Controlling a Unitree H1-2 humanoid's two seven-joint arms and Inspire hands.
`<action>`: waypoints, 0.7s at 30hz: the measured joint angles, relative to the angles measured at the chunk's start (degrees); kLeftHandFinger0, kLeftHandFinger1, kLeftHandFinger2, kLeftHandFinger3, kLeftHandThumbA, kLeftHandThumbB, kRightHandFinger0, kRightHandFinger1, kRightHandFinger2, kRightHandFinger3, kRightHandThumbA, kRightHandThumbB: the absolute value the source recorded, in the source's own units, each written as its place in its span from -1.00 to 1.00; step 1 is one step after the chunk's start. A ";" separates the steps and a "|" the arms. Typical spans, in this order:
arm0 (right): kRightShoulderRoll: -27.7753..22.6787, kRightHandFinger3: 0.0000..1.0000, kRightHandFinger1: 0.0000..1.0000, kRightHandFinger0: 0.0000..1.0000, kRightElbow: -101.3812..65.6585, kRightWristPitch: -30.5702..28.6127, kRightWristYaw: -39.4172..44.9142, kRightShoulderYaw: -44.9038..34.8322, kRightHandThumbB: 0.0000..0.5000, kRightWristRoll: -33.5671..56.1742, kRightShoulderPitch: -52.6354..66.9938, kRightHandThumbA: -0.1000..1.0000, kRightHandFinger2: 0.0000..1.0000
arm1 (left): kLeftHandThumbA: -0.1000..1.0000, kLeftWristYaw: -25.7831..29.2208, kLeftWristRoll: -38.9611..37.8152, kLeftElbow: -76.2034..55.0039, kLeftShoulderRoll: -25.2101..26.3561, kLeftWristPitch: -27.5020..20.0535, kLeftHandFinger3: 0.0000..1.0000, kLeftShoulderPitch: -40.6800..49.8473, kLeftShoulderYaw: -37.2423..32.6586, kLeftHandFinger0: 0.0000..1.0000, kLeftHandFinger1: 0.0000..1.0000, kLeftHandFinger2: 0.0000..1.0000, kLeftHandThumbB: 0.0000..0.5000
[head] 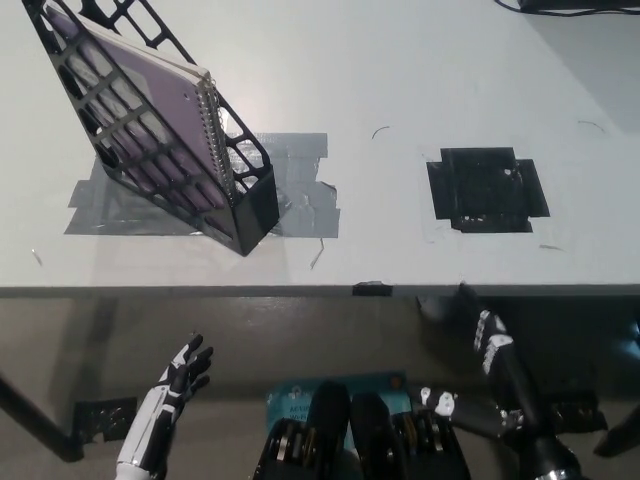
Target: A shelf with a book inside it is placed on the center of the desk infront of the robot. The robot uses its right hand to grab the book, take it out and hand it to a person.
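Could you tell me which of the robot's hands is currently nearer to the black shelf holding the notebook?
Left. The white left hand hangs below the desk edge, almost straight under the shelf and its notebook. The black right hand is also below the edge, but far off to the right.

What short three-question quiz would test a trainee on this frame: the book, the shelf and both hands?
1. True or false: the purple spiral book sits inside the black shelf.
2. Which hand touches the book? A) the left hand B) the right hand C) neither
3. Fill in: the shelf stands on a patch of grey ____.

Key: 1 true. 2 C; both hands hang below the desk edge, the white one with its fingers spread. 3 tape; a black tape patch lies further right.
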 measured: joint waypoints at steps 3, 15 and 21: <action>1.40 1.00 1.00 1.00 -7.10 -0.12 -0.06 -0.03 -0.08 0.02 -2.52 0.93 1.00 | 1.00 -0.06 0.06 -0.07 -0.03 0.01 1.00 0.00 -0.12 1.00 1.00 1.00 -0.15; 5.56 1.00 1.00 1.00 -1.79 7.45 0.33 1.65 -0.11 0.11 -27.80 1.00 1.00 | 1.00 -0.27 0.27 -0.19 -0.11 0.01 1.00 -0.06 -0.26 1.00 1.00 1.00 -0.09; 8.91 1.00 1.00 1.00 9.41 9.46 0.44 2.17 -0.03 0.14 -36.50 0.98 1.00 | 1.00 -0.26 0.78 -0.19 -0.22 -0.11 1.00 -0.10 -0.38 1.00 1.00 1.00 -0.02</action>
